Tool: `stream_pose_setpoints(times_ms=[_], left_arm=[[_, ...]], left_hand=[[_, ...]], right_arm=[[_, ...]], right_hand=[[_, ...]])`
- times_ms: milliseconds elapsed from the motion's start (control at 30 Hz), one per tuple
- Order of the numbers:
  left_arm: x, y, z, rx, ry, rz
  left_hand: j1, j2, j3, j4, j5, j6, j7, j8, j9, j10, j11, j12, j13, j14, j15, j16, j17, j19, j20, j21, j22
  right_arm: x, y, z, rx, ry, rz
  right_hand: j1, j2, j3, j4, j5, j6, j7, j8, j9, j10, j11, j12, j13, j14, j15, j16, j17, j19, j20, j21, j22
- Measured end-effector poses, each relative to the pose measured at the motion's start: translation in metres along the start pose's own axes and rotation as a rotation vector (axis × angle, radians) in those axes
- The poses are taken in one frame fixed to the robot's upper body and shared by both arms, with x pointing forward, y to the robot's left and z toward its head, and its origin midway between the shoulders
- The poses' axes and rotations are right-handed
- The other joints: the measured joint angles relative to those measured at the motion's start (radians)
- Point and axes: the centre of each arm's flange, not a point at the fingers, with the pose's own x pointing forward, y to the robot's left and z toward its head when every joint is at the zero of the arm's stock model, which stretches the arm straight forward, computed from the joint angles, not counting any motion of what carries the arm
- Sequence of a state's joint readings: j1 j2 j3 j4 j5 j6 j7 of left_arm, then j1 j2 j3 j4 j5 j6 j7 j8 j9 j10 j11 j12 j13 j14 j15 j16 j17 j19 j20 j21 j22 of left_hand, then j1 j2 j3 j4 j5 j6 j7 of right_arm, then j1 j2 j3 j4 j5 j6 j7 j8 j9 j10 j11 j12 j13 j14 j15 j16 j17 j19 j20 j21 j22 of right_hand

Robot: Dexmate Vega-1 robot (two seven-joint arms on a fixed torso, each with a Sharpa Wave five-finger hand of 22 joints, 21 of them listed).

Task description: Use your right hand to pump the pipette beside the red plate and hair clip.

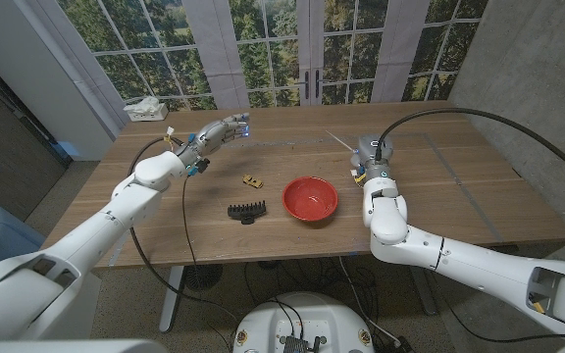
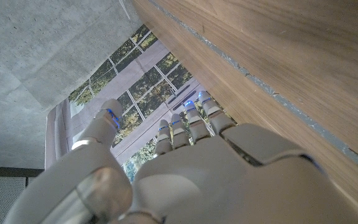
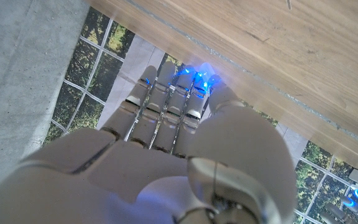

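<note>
light: soft daylight from the windows (image 1: 263,49) behind my table (image 1: 459,186)
shadows: faint
blur: my hands are mushy close up in wrist views
glow: blue fingertip LEDs

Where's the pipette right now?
In the head view the pipette is held over the table's far right half, in the right hand, beyond the red plate.

Lab-like room: concrete walls (image 1: 518,59), glazed doors (image 1: 292,49).
</note>
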State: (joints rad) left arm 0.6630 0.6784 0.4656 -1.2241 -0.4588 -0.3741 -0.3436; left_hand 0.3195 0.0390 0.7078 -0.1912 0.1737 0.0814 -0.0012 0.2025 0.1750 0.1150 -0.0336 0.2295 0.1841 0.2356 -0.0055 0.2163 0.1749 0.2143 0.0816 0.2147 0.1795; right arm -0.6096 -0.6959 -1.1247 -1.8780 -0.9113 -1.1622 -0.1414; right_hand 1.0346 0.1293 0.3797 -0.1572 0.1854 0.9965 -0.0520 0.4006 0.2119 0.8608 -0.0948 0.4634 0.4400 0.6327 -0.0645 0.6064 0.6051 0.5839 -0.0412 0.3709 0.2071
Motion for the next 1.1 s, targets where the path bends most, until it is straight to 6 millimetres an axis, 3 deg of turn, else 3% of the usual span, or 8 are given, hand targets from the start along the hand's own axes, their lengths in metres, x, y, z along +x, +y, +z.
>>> stream_pose_setpoints(times_ms=[167,267,433,1100], left_arm=[[0.002,-0.003,0.005,0.001,-0.017,-0.034],[0.006,-0.005,0.008,0.000,-0.025,-0.053],[0.009,-0.009,0.010,-0.007,-0.034,-0.073],[0.024,-0.026,0.016,-0.050,-0.034,-0.125]], left_hand=[[0.031,-0.016,-0.033,0.010,0.000,0.038,0.023,0.005,0.000,0.076,0.010,0.014,0.000,0.125,-0.034,0.029,0.008,0.074,-0.015,0.027,0.008],[0.045,-0.018,-0.056,0.014,-0.004,0.066,0.041,0.005,0.000,0.129,0.015,0.022,0.005,0.205,-0.039,0.055,0.020,0.127,-0.029,0.049,0.014],[0.056,-0.027,-0.081,0.015,-0.004,0.119,0.051,0.006,0.000,0.192,0.008,0.034,0.005,0.270,-0.042,0.082,0.035,0.171,-0.039,0.066,0.021],[0.094,-0.036,-0.098,0.007,-0.004,0.175,0.049,0.020,0.005,0.242,-0.012,0.042,0.009,0.295,-0.043,0.093,0.046,0.194,-0.048,0.081,0.023]], right_arm=[[-0.002,-0.004,0.002,0.012,-0.003,-0.013],[-0.003,-0.010,0.006,0.011,-0.021,-0.046],[-0.005,-0.017,0.010,0.020,-0.036,-0.070],[-0.009,-0.036,0.023,0.050,-0.099,-0.157]], right_hand=[[0.000,0.000,0.000,0.000,0.008,0.000,0.000,0.000,0.000,0.000,0.000,0.000,0.003,0.000,0.000,-0.004,0.000,0.000,0.000,0.008,0.000],[0.000,0.000,0.000,0.000,0.008,0.000,0.000,0.008,0.000,0.000,0.000,0.000,0.005,0.000,0.000,-0.004,0.003,0.000,0.000,0.008,0.000],[0.000,0.000,0.000,0.000,0.008,0.000,0.000,0.008,0.002,0.000,0.000,0.005,0.008,0.004,0.004,-0.004,0.005,0.000,0.000,0.008,0.000],[0.000,0.000,0.000,0.000,0.008,0.000,0.000,0.014,0.005,0.000,0.000,0.008,0.022,0.007,0.007,-0.011,0.009,0.011,-0.011,0.023,0.000]])
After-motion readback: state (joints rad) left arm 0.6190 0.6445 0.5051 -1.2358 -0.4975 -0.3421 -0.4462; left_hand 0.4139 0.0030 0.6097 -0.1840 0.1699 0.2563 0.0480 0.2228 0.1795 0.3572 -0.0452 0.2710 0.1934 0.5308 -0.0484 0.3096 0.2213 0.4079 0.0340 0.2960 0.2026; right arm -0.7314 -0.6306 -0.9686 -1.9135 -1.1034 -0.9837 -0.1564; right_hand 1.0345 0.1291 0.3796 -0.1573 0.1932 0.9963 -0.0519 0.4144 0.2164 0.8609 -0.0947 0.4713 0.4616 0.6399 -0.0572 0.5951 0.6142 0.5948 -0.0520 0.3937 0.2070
